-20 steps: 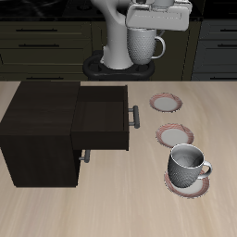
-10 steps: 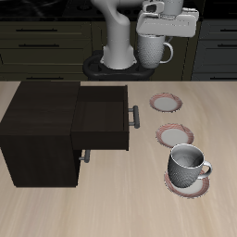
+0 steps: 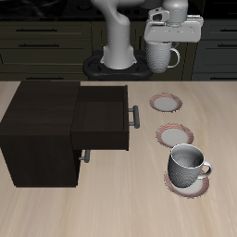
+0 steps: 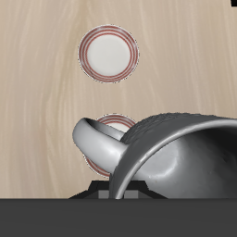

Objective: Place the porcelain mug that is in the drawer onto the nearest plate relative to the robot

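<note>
Porcelain mug (image 4: 171, 148) cut off at frame edge, hides part of plate (image 4: 111, 139); pincer fingers seen at bottom edge.

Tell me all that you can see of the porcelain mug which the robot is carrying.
The porcelain mug is pale grey-white with a finely dotted surface, a loop handle and a dark grey inside. It looks like glazed ceramic. It hangs upright in the air, held at its rim by the hand, above the back of the table and touching nothing else. In the wrist view its rim and handle appear very near.
</note>
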